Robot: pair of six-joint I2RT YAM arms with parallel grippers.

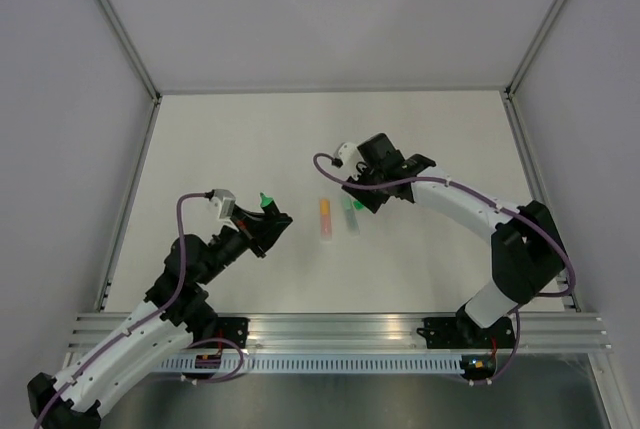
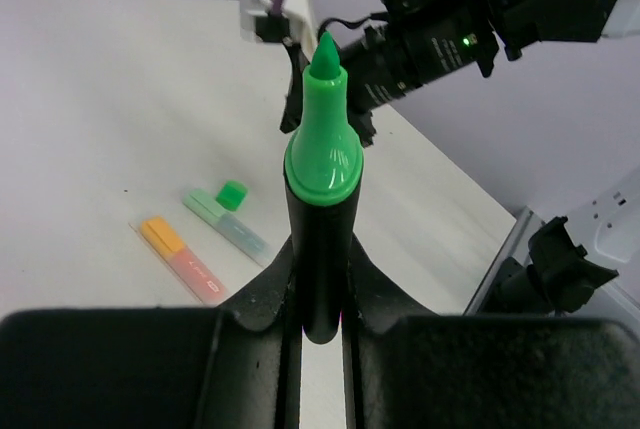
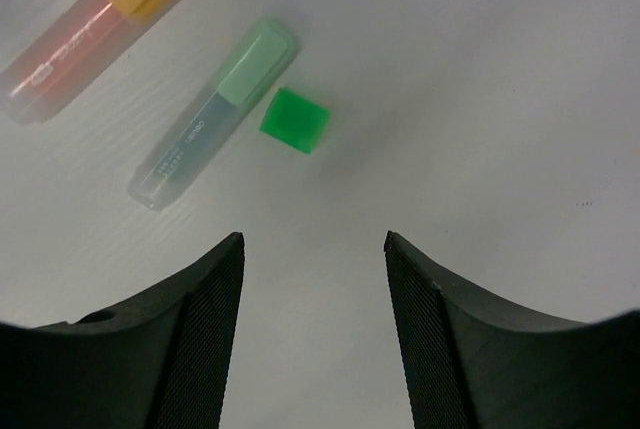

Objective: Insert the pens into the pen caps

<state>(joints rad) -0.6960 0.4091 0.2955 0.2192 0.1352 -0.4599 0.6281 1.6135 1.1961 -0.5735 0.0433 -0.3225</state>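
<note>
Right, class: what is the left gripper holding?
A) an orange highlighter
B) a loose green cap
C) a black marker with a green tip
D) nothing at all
C: in the left wrist view the left gripper is shut on the black marker, green tip pointing away from the fingers.

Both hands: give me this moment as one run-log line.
left hand shut on black pen, uncapped | right hand open near green cap | green cap loose beside pale pen

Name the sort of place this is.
Probably a lab robot test cell: bare white tabletop boxed in by plain panels on aluminium posts, two arms bolted to an aluminium rail.
</note>
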